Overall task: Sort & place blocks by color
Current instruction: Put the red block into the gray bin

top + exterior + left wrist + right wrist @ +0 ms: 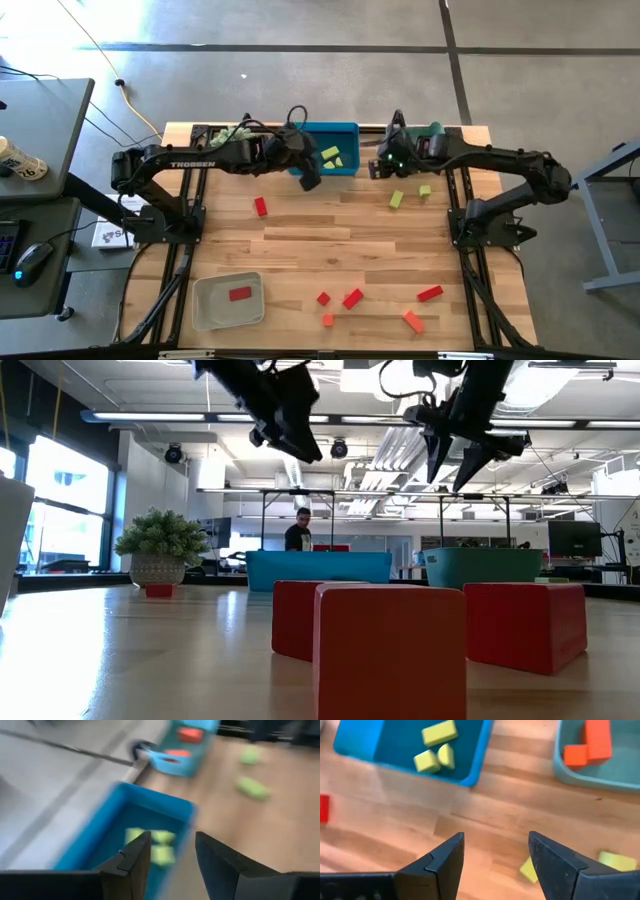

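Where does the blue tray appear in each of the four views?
High view: blue tray at the table's far edge, centre.
Low view: low blue wall at mid-distance.
Left wrist view: beyond the fingers.
Right wrist view: upper left.
Shared landmark: yellow-green blocks inside.

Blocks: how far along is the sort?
Done: yellow-green blocks in the blue tray, orange ones in the teal tray, one red in the grey tray. In hand: nothing; both end effectors open. Left: two yellow-green blocks, scattered red and orange blocks.
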